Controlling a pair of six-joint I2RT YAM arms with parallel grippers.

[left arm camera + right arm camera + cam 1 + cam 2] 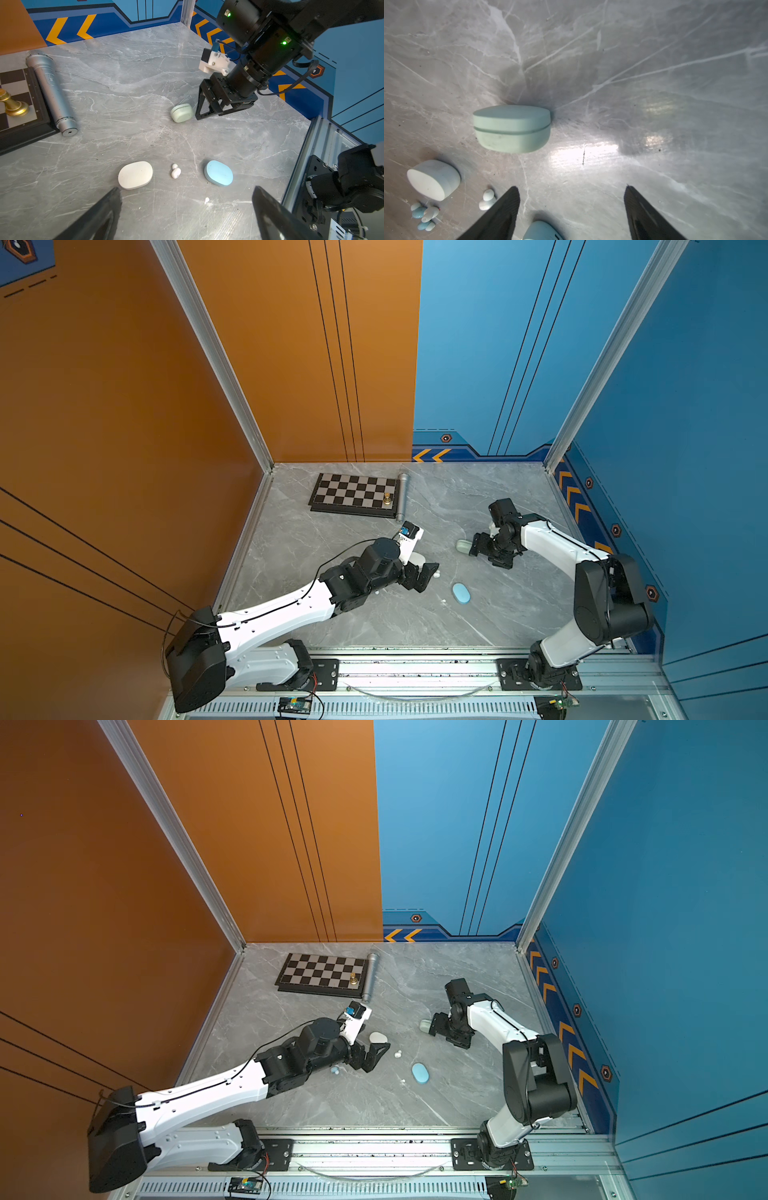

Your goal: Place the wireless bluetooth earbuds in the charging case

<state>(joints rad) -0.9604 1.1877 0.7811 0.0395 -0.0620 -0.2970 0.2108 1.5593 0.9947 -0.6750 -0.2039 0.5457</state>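
While both my arms reached out over the grey marbled table (490,626), every earbud I could see lay loose on its surface, and all three oval cases had their lids down. My left gripper (186,189) was spread wide and held nothing. Just ahead of its two dark fingers lay a row: the white case (135,175), a single white earbud (176,170) and the light blue case (218,172). The bud sat between the two cases and touched neither.

My right gripper (571,187) was parted too, with the edge of the light blue case on the table showing between its fingers. The pale green case (511,128) lay ahead of it and a little off to one side, its seam turned toward my right wrist camera. Seen from the left wrist, that case sat just beside one black fingertip, and I could not tell whether they touched.

A small cluster of earbuds (423,216), light blue and whitish, lay bunched together near the white case, close by my left arm in a top view.

Far back by the orange wall (291,364) lay a chessboard (353,493) carrying one gold chess piece (387,498). A silver microphone (402,497) lay along the board's edge. All of these were well apart from the cases.
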